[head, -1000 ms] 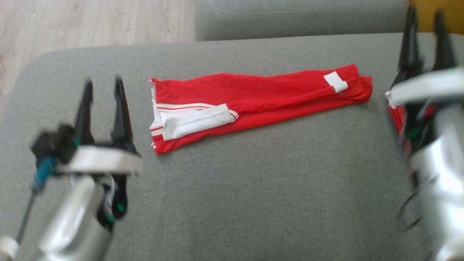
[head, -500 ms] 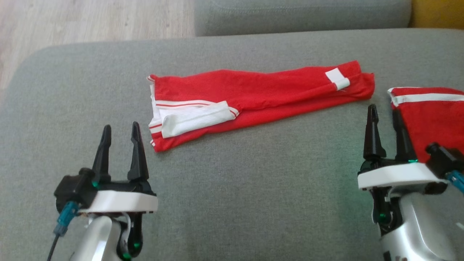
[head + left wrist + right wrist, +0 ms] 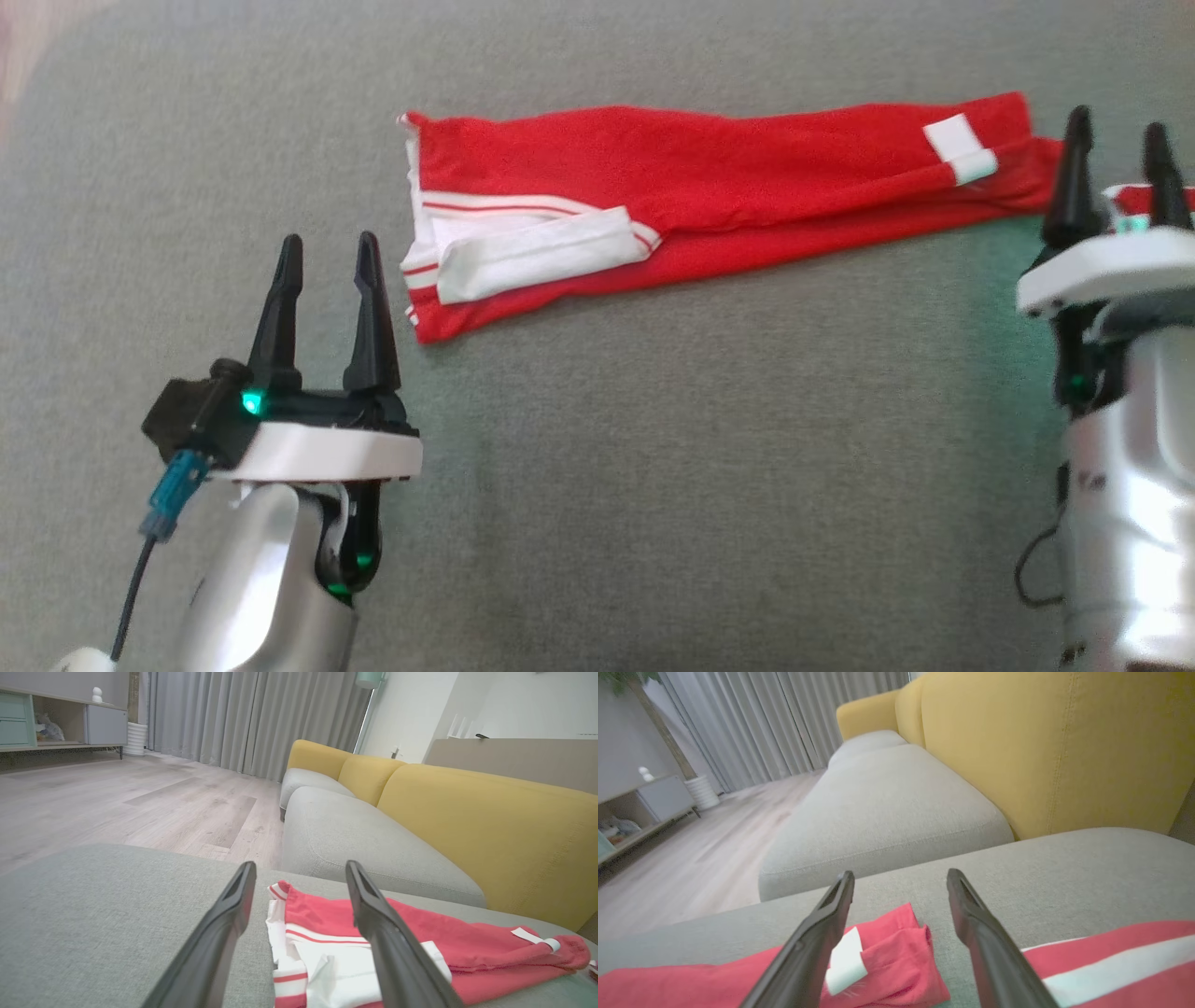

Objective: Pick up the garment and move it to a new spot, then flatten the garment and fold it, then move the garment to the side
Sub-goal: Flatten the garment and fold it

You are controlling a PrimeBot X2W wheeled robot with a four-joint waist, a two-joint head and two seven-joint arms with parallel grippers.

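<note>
- While the grey sofa cushion [image 3: 653, 485] spreads wide, the red garment [image 3: 728, 177] lies flat on it — a long folded strip, white-striped end leftward.
- Second red piece [image 3: 1111, 961] sits just beside its right end.
- Left gripper [image 3: 329, 240] hovers near the striped end, fingers spread, empty.
- Right gripper [image 3: 1117, 121] at the other end — jaws wide, gripping nothing.
- White tag [image 3: 952, 140] near that end.

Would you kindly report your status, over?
Left gripper and right gripper open, empty, one at each end of garment. It lies on grey cushion. Second red cloth by right gripper.
</note>
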